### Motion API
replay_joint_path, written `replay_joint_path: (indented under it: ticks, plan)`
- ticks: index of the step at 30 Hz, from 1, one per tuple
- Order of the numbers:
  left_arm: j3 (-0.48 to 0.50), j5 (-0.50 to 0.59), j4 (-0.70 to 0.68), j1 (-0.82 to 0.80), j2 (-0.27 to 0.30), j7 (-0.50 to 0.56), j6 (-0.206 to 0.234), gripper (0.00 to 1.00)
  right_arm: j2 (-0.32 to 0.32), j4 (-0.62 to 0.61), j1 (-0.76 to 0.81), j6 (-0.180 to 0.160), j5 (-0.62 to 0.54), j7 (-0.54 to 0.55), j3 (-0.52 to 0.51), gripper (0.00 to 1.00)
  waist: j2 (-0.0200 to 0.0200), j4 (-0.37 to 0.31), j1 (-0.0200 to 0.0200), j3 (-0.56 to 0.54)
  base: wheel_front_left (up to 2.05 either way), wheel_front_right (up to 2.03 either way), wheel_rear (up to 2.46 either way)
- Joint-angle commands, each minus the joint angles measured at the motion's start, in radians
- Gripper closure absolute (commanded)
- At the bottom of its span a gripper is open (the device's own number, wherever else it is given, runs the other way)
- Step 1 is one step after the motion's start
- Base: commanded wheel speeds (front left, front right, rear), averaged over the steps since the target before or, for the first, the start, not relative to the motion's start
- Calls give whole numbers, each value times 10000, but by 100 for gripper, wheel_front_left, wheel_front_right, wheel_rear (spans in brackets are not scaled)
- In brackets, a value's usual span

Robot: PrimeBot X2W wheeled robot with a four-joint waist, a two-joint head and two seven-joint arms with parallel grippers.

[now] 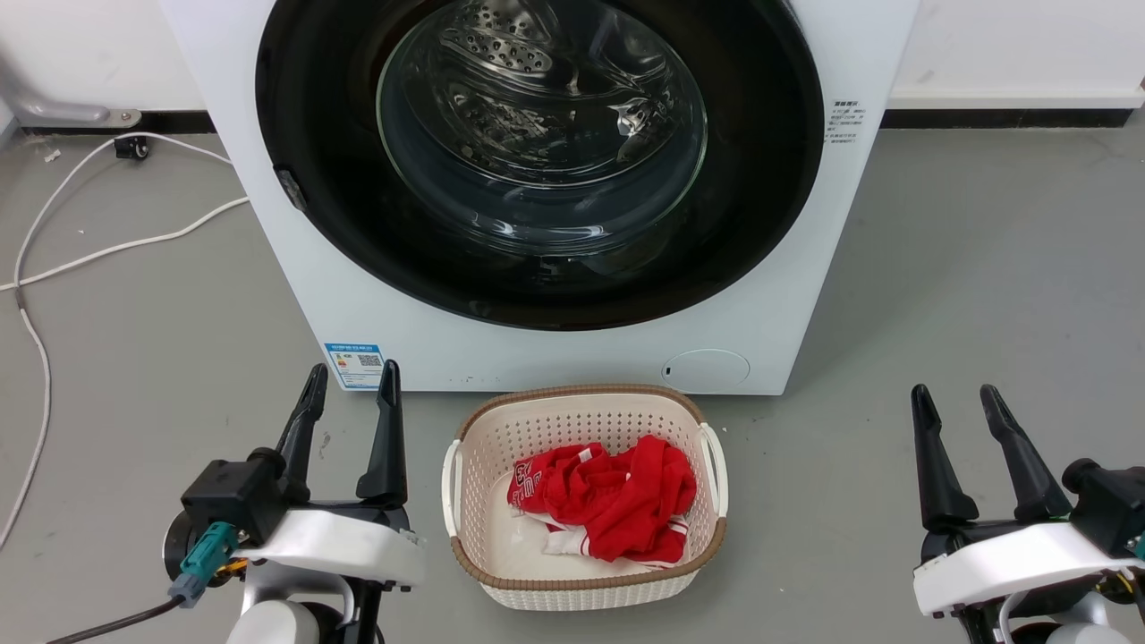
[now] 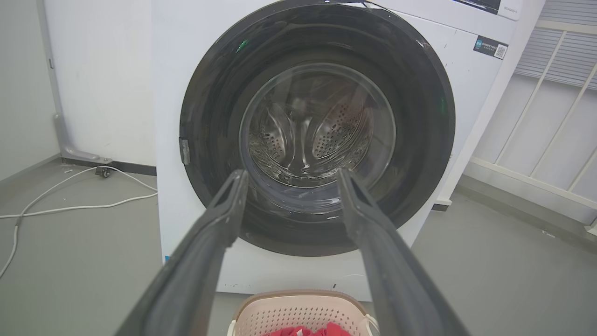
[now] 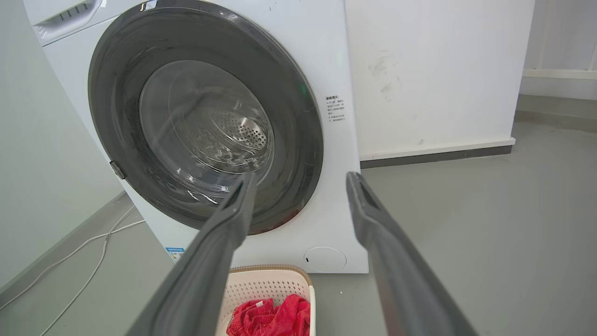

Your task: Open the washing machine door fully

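Note:
The white washing machine (image 1: 268, 224) stands straight ahead on the floor. Its door (image 1: 760, 206), a glossy black disc with a clear glass bowl, lies flat against the front, shut. A small latch tab (image 1: 291, 188) shows on the door's left edge. The steel drum shows through the glass. My left gripper (image 1: 351, 380) is open at the lower left, well short of the machine. My right gripper (image 1: 957, 398) is open at the lower right, also apart from it. In the wrist views the door (image 2: 419, 116) (image 3: 116, 93) lies beyond the open left gripper (image 2: 291, 179) and right gripper (image 3: 301, 182).
A beige perforated basket (image 1: 586, 586) with red clothing (image 1: 608, 501) sits on the floor between my grippers, just before the machine. White cables (image 1: 80, 250) trail across the grey floor at the left. A small round white cover (image 1: 707, 368) is low on the machine's front.

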Motion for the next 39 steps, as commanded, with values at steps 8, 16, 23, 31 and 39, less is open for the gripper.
replay_joint_path:
  ticks: [8, 16, 23, 31, 39]
  plan:
    - [-114, 751, -63, -164, 75, -212, 78, 0, 12, -156, 94, -2, -749, -72, 0, 0, 0, 0, 0, 12, 0, 0, 0]
    - [-104, 1454, 14, -195, 6, -412, 123, 0, 17, -232, 172, -3, -1420, -84, 44, 0, 0, 14, 0, 44, 0, 0, 0]
    - [-101, 1958, 68, -176, -40, -551, 123, 0, 20, -268, 197, -3, -1875, -115, 58, 0, 0, 39, 0, 45, 0, 0, 0]
    - [-74, 2463, 150, -205, -124, -703, 75, 0, 24, -306, 222, -3, -2438, -111, 68, 0, 0, 73, 0, 82, 0, 0, 0]
    - [-24, 2768, 243, -163, -224, -795, 41, 0, 27, -292, 255, -3, -2687, -143, 100, 0, 0, 71, 0, 92, 0, 0, 0]
